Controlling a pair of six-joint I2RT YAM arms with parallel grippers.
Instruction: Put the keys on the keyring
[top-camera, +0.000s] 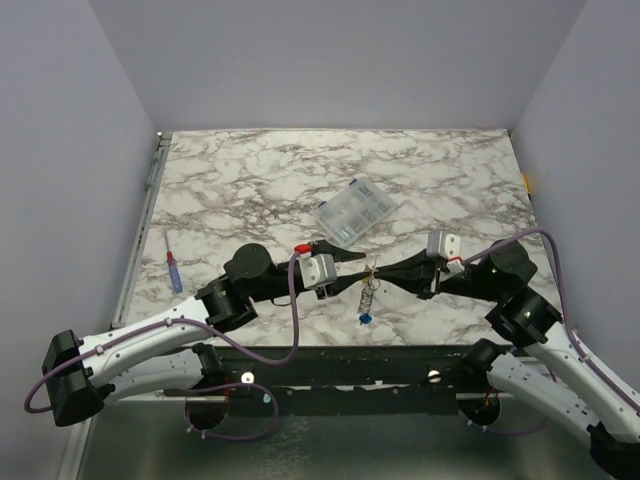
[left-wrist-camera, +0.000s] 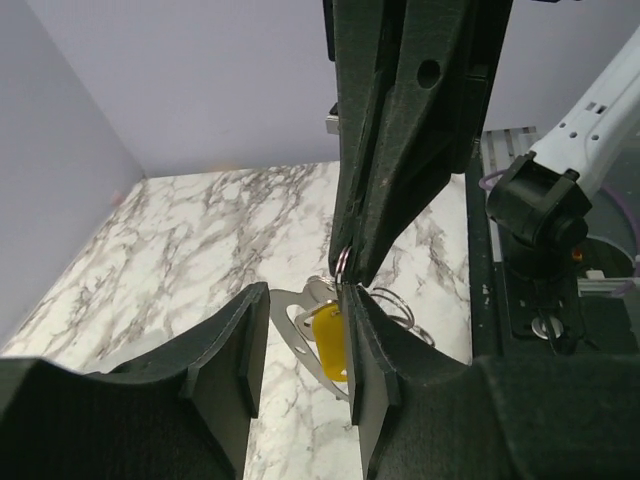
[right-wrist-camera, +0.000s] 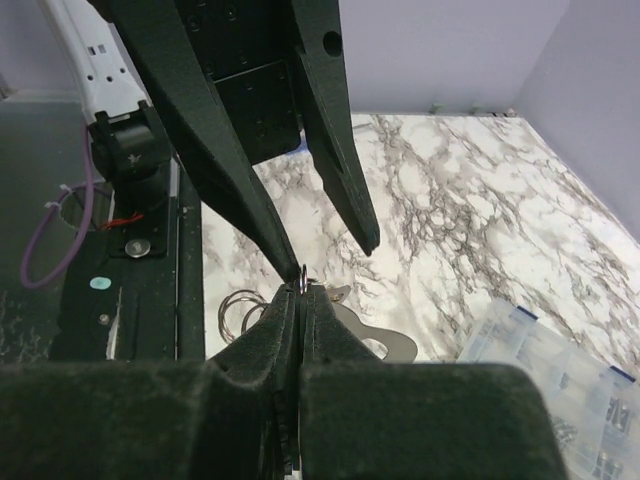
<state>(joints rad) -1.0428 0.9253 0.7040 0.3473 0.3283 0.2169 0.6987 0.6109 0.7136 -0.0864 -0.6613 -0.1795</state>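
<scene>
— While my right end effector (right-wrist-camera: 299, 300) has its fingers pressed together on the keyring (right-wrist-camera: 302, 279), pinching the thin loop right at the tips, my left end effector (left-wrist-camera: 303, 300) is spread. The yellow key (left-wrist-camera: 330, 343) sits in the gap, close against one finger; whether it touches, I cannot tell.

— Where does the rest of the ring sit?

— Held up between the two arms, over the near part of the surface (top-camera: 250, 180). From overhead it dangles below the meeting tips, and the blue key (top-camera: 366, 319) hangs at its lowest point, so I judge that one is already threaded. The yellow one is what remains, I think.

— What makes this step go well?

— Closing the left fingers squarely on the plastic head rather than the metal blade, so the key cannot pivot. After that I would hold the right arm fixed and move only the left, slowly, because the loop looks floppy and a tug from both sides would twist it. Each wrist view is crowded by the opposite fingers, so I would check the overhead view too.

— Anything nearby to mind?

— A clear compartment box (top-camera: 355, 208) lies beyond the tips, and a screwdriver (top-camera: 174, 272) lies well apart on the left. Neither looks to be in the way.
</scene>
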